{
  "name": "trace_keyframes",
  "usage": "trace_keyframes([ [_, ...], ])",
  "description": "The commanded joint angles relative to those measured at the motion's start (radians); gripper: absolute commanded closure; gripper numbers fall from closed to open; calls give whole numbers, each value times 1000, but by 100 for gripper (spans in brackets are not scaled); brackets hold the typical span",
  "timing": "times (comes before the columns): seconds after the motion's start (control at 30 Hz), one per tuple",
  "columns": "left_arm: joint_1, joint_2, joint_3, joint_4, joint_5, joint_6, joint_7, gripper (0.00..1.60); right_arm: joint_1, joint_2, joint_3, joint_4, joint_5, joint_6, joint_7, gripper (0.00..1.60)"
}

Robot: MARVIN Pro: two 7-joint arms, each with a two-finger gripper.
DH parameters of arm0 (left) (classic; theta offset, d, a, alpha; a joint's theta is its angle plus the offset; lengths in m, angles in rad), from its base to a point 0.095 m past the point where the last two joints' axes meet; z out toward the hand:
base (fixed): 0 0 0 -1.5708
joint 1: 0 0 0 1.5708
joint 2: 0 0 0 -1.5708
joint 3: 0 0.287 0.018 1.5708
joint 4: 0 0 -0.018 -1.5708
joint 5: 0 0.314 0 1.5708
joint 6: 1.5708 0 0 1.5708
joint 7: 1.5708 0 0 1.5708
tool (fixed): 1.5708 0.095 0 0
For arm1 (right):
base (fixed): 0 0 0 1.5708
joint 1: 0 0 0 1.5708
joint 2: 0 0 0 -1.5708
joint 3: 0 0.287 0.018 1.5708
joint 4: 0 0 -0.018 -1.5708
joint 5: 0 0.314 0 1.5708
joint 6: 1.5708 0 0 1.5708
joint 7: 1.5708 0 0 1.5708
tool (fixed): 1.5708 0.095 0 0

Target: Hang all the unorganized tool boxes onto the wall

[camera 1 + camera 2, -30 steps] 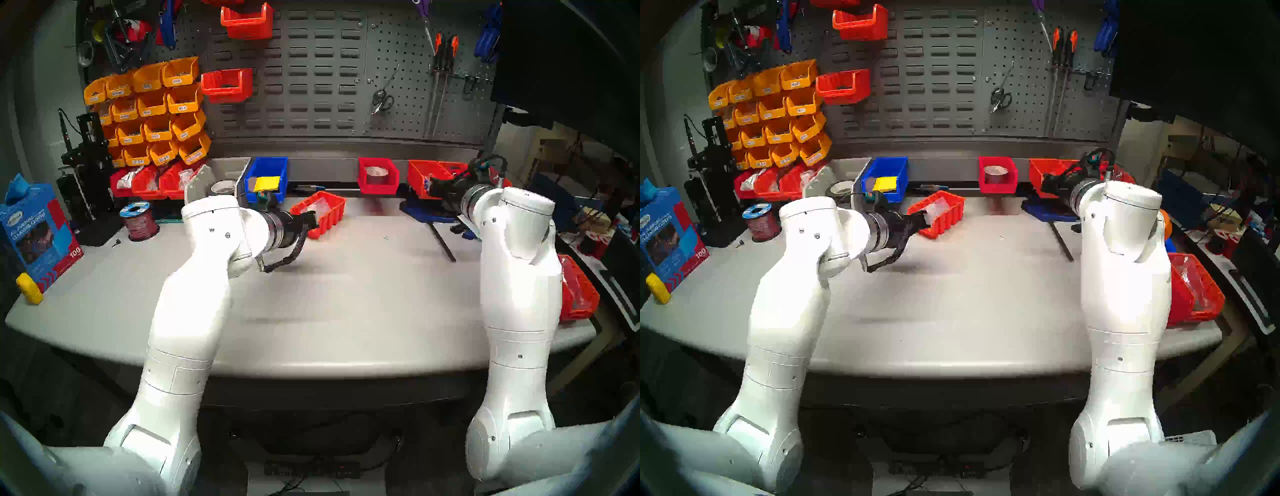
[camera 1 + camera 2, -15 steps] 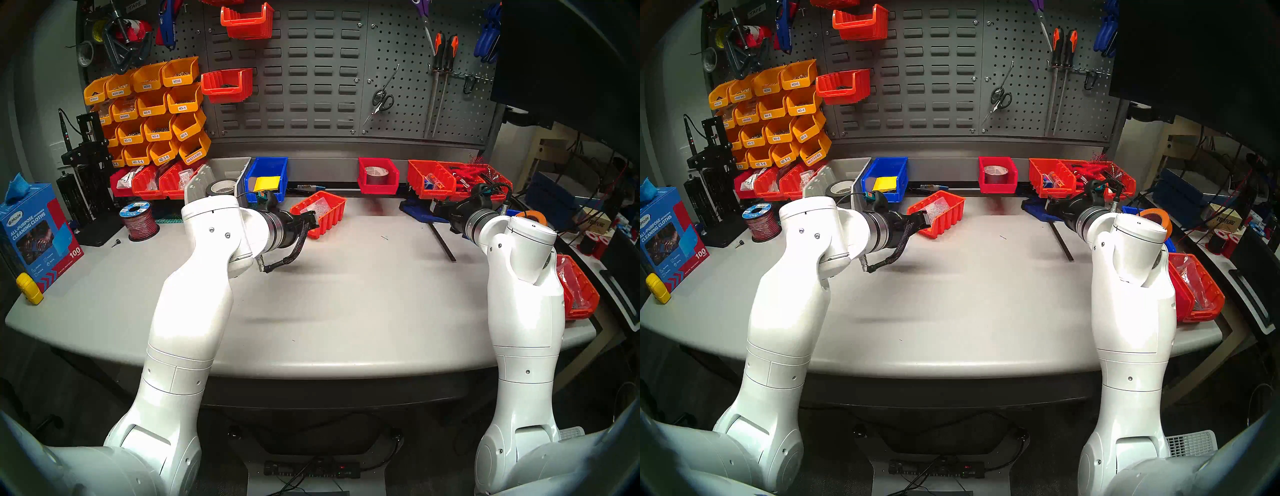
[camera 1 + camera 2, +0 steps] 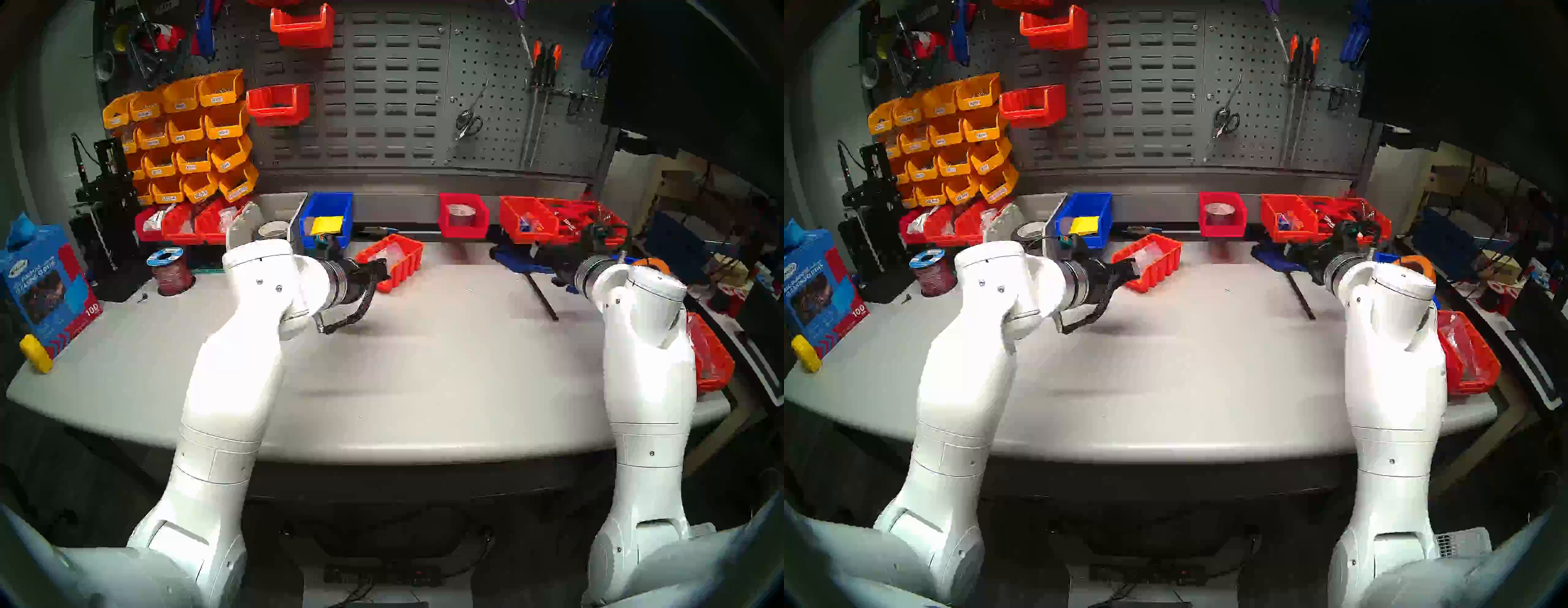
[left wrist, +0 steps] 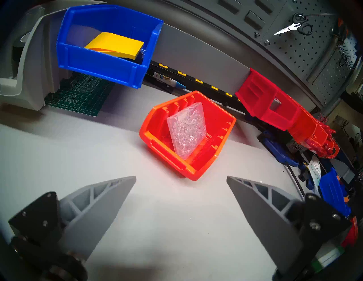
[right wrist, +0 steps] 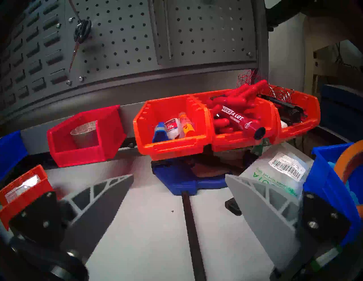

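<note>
The orange-red ribbed bin (image 4: 188, 135), holding a clear bag (image 4: 186, 129), sits askew at twelve o'clock of the left gripper (image 4: 180, 180), fingers spread and empty like the right gripper's (image 5: 178, 178).

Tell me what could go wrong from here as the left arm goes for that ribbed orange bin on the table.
The ribbed orange bin sits skewed to the open left gripper, so the fingers may meet a corner and push it across the table. The clear bag stands loose inside and could tip out when the bin is lifted toward the louvred panel.
</note>
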Motion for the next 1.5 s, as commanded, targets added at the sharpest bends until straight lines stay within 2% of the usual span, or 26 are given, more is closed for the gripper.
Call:
trace_keyframes([
  [0.0, -11, 1, 0, -10, 2, -3, -1, 0, 12, 6, -2, -14, -7, -9, -3, 0],
  [1.1, -11, 1, 0, -10, 2, -3, -1, 0, 14, -1, 2, -14, -20, -7, 7, 0],
  [1.2, 67, 45, 23, -69, 32, -3, -1, 0, 14, -1, 2, -14, -21, -7, 7, 0],
  [1.27, 108, 46, 16, -100, 23, -3, 11, 0, 14, -1, 2, -14, -21, -7, 8, 0],
  [1.47, 149, 44, -22, -127, 28, -43, 7, 0, 14, -2, 2, -14, -22, -7, 9, 0],
])
